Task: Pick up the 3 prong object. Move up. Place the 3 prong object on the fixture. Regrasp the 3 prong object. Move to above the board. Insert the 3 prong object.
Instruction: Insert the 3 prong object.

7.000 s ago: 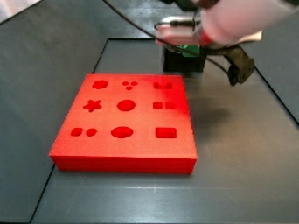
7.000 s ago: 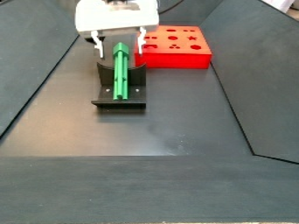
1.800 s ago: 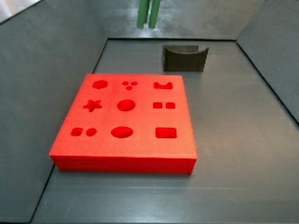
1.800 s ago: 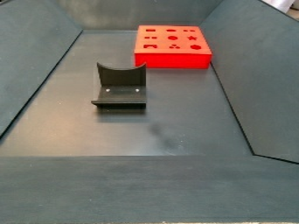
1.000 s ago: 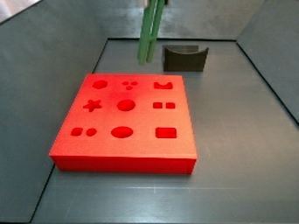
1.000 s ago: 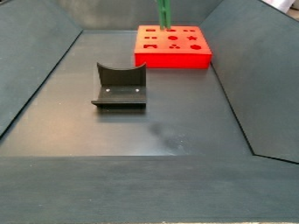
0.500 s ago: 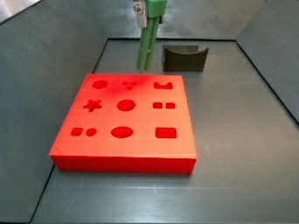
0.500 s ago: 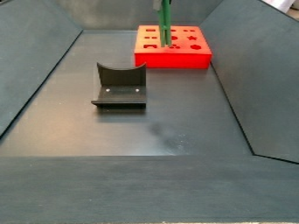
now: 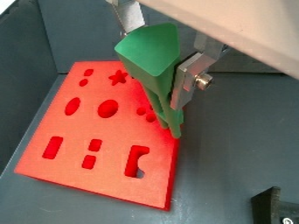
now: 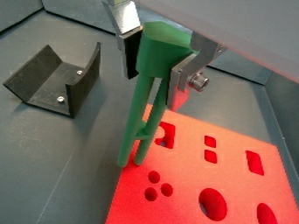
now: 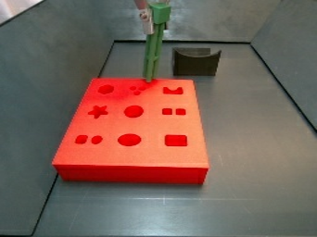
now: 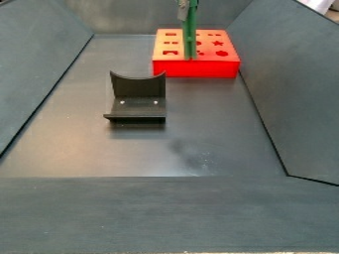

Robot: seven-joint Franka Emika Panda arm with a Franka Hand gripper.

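Peg: the green peg (image 11: 151, 54) hangs upright over the far edge of the red board (image 11: 130, 139), prongs down, its lower end beside the three-dot holes (image 11: 137, 89); contact cannot be told.
Change: a second ago the peg's lower end was above the floor behind the board; it has since come lower and forward, to the board's far edge. Seven seconds ago it lay on the block with the gripper over it.
Meaning: by my reading, pick-up, regrasp and the move over the board are done; only the insertion remains, and it depends on the prongs lining up with the three dots.
Gripper: in a wrist view the gripper (image 10: 160, 54) is closed on the peg's broad top end, with a silver finger (image 10: 190, 59) flat against its side; in a side view it sits at the upper edge, above the board.
Block: the dark block (image 12: 135, 96) stands empty, well apart from the board in both side views.
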